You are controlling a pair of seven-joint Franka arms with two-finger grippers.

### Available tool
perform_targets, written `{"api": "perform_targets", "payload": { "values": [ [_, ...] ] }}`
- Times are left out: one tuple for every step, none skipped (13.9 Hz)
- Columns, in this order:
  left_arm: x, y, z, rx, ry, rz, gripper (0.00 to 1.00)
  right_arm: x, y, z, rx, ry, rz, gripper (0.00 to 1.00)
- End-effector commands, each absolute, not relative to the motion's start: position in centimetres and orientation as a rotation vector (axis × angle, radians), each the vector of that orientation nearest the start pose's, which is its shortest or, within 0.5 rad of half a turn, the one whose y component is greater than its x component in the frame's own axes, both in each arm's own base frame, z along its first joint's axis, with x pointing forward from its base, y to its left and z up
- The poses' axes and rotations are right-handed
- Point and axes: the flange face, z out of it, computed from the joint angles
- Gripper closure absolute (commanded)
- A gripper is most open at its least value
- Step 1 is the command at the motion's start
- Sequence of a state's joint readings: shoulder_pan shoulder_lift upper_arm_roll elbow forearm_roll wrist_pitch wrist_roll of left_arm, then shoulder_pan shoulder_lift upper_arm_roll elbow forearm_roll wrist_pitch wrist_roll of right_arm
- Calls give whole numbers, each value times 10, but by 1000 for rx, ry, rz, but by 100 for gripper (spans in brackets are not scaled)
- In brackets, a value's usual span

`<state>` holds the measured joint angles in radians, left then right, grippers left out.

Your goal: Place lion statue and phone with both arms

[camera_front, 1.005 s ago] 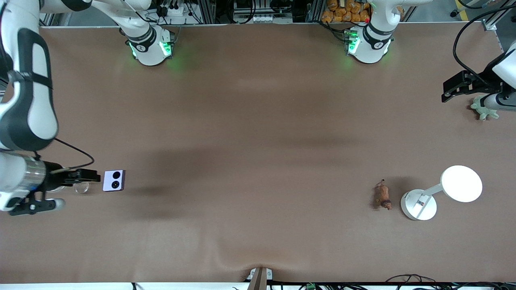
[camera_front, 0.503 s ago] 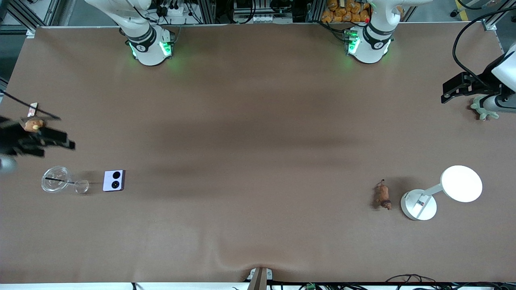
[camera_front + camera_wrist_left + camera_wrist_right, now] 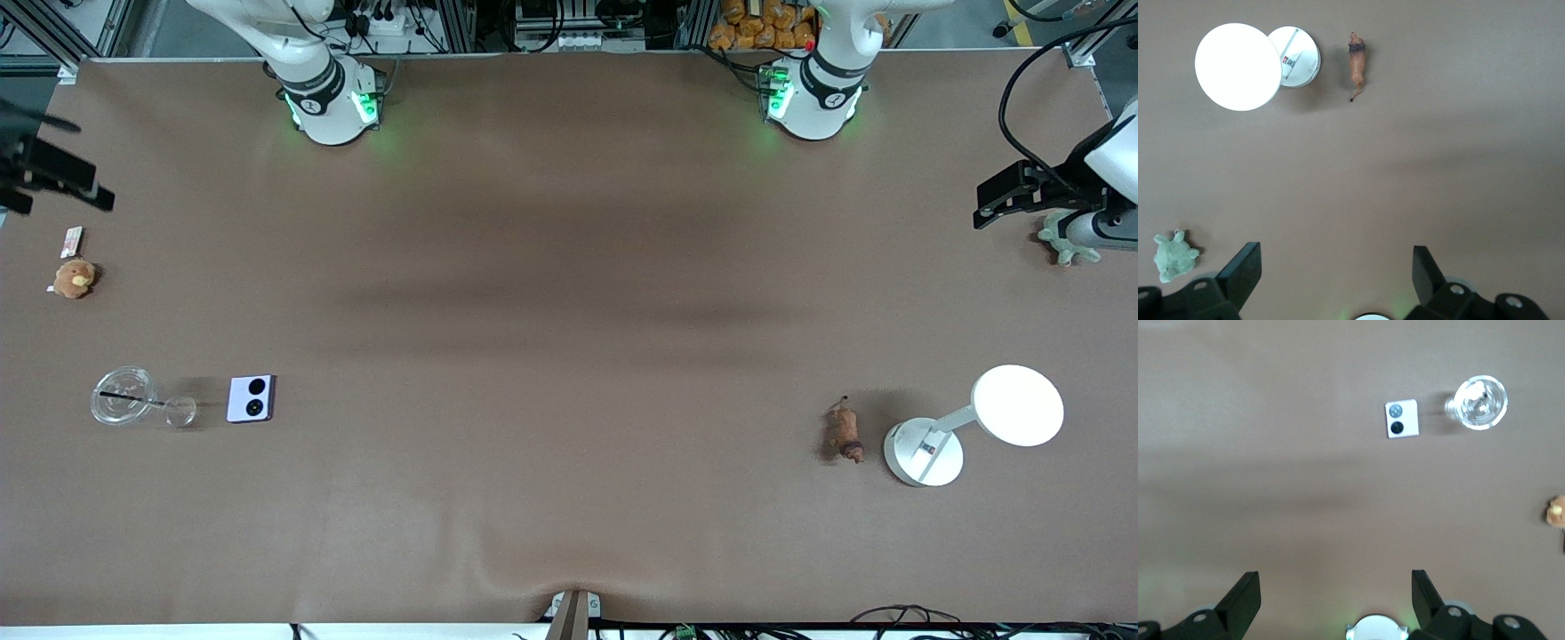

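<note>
Both task things are on the tabletop [image 3: 569, 293], and neither is in a gripper, so the placing looks either finished or not begun; the pictures alone cannot say which. The phone [image 3: 251, 398] lies flat toward the right arm's end, just beside a stemmed glass, its two black circles facing up. The lion statue [image 3: 845, 431] stands on its feet toward the left arm's end, just beside the round base of a white desk lamp [image 3: 973, 427], not touching it.

Up at the edges of the scene, each arm hangs well apart from its thing. The left gripper [image 3: 1335, 270] has its fingers spread wide and empty, over bare cloth near a green plush turtle [image 3: 1067, 242]. The right gripper [image 3: 1335, 590] is likewise spread and empty, over the tabletop's edge, above a tan plush toy [image 3: 73, 277].

My judgement: if any work is left, it is all of it, a reach down for each thing.
</note>
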<state>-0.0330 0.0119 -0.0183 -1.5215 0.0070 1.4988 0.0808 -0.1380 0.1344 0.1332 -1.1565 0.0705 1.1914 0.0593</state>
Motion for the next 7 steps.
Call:
{"api": "perform_targets", "payload": {
  "values": [
    [551,-24,637,-3133,246,63,0,521,-10,689,-3077,148,198,0],
    [551,-24,637,-3133,246,63,0,512,-16,686,-3068,173,181,0],
    [551,-24,637,-3133,246,63,0,507,-22,680,-3056,188,179,0],
    [551,-24,637,-3133,246,63,0,502,-22,678,-3051,187,181,0],
    [551,-24,637,-3133,246,65,0,499,-18,680,-3054,174,170,0],
    [551,-24,636,-3133,243,67,0,497,-13,678,-3055,160,176,0],
    [551,-24,636,-3133,243,65,0,495,-16,675,-3053,168,180,0]
  ]
}}
